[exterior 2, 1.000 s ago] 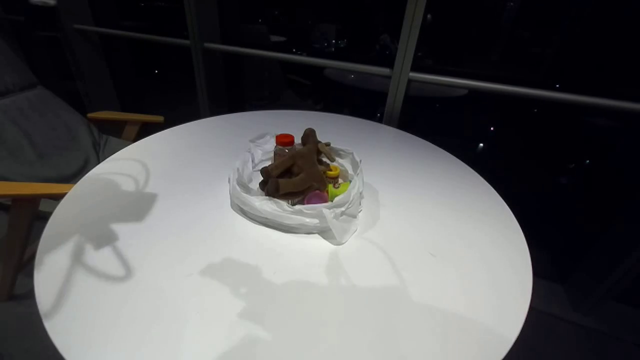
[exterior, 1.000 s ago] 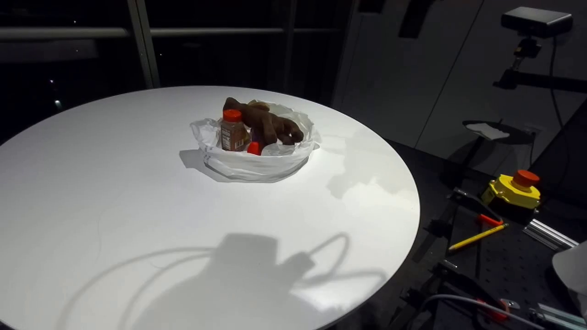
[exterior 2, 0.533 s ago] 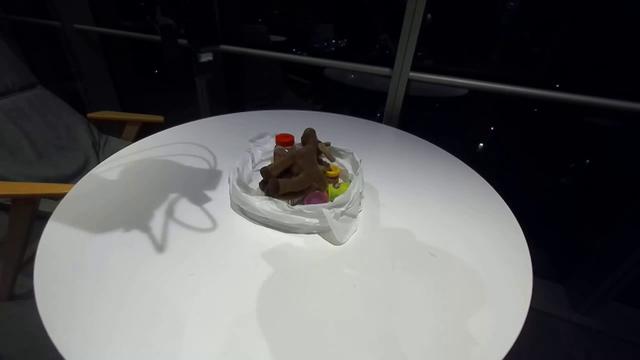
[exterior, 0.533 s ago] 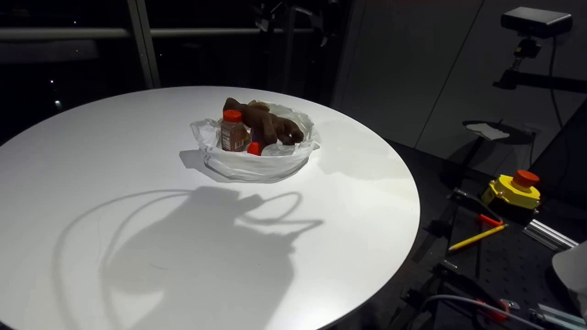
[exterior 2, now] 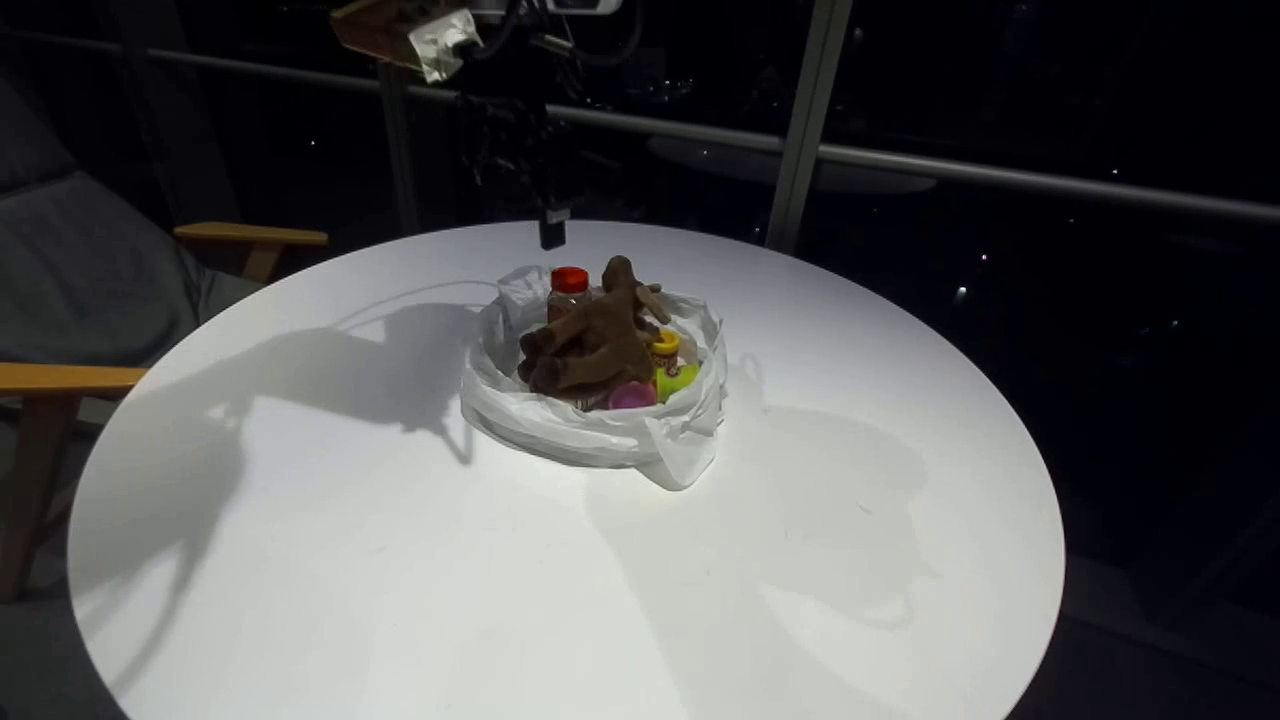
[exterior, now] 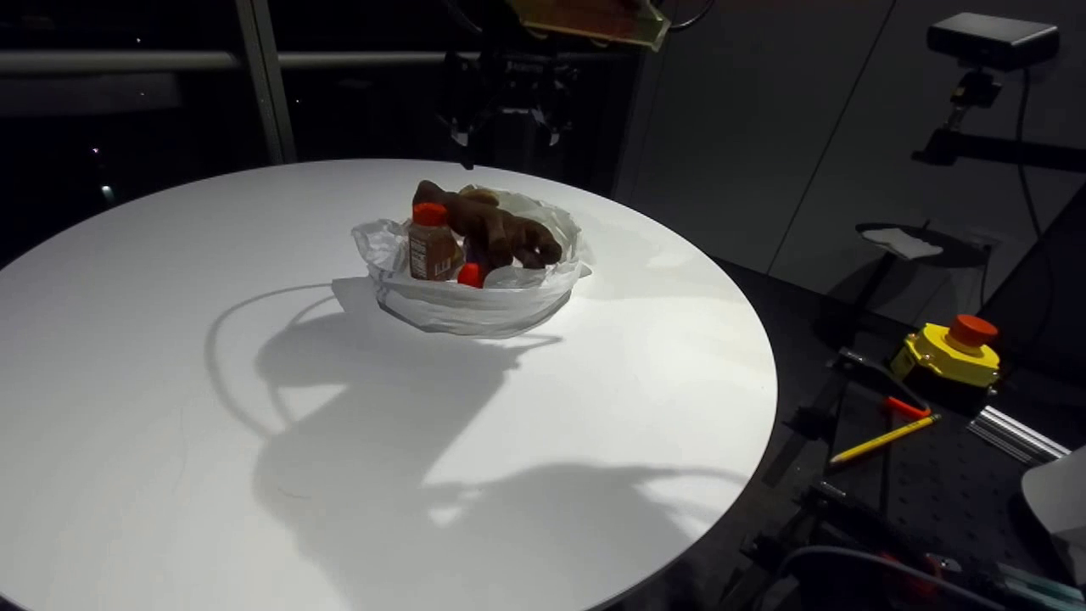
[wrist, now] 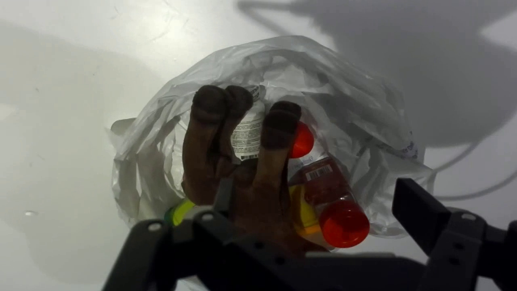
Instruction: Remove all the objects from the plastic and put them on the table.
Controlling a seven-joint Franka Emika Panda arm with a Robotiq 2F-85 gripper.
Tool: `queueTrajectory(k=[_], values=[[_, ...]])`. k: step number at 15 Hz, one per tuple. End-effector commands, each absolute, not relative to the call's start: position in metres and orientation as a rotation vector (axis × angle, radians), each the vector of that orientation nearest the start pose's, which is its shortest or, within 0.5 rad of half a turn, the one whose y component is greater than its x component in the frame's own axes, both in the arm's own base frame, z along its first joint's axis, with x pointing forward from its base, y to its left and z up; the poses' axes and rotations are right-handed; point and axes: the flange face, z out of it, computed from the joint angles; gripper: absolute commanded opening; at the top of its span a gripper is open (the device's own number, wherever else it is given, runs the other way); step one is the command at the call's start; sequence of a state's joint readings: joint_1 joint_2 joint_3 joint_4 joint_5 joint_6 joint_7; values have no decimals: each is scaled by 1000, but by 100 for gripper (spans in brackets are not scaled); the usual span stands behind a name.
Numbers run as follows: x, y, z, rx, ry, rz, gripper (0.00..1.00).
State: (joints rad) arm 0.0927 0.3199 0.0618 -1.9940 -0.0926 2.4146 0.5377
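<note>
Moving in at the top of both exterior views, we bring wide-open, empty jaws above the loaded plastic bag (exterior 2: 560,437); unpacking can probably begin.

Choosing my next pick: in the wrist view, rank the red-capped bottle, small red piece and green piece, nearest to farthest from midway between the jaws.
1. Red-capped bottle: between the open jaws in this view.
2. Small red piece: higher in the picture, partly behind the brown plush toy.
3. Green piece: picture left, beyond the plush toy.
</note>
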Motion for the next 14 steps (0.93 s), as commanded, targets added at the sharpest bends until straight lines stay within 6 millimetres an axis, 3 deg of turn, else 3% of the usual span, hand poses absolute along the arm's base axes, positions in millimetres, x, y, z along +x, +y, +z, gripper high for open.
queueTrajectory(k=[1, 8, 14], values=[[644, 92, 282, -3123, 555, -103, 100], [685, 73, 253, -3154, 647, -65, 100], [700, 50, 235, -3180, 720, 36, 100]])
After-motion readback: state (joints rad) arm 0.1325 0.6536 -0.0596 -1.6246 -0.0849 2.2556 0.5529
